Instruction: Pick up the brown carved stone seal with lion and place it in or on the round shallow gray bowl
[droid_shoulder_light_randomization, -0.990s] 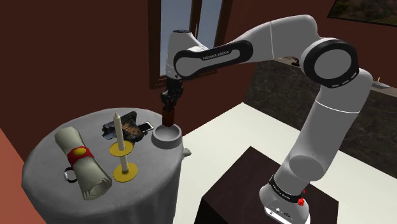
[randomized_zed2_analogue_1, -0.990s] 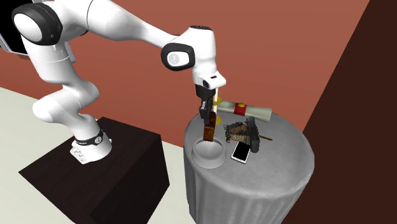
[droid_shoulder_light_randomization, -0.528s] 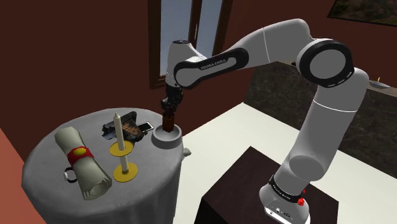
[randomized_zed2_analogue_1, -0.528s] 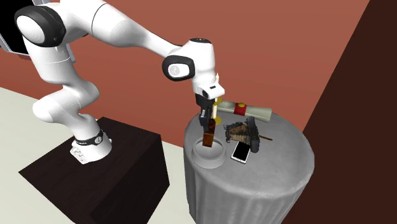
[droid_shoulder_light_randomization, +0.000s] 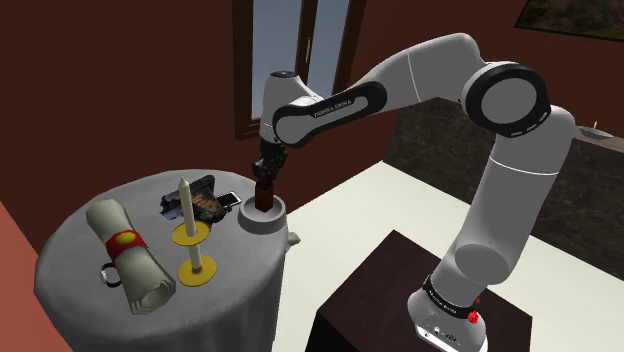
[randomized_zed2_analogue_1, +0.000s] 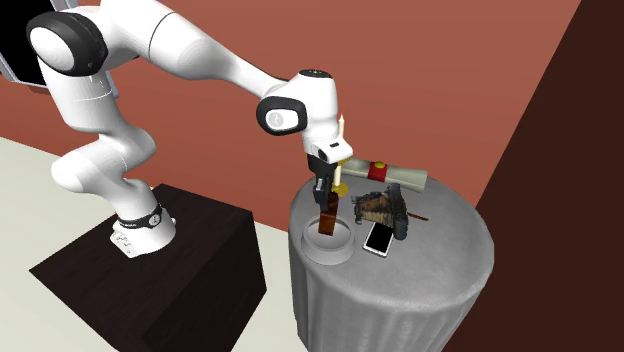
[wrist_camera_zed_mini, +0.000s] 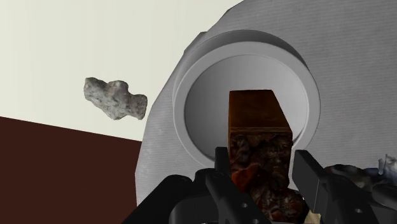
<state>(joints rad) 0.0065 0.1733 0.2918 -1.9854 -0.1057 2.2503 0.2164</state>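
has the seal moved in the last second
Yes. In the shoulder view the seal, clasped by the tool, has come down toward the bowl; its base now reaches the rim.

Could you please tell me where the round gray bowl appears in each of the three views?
Shoulder view: gray bowl at the right edge of the round table.
Second exterior view: bowl at the table's near left edge, left of the white phone.
Wrist view: bowl just beyond the pincer.
Shared landmark: the brown seal, clasped in the pincer, with its lower end at the bowl's hollow.
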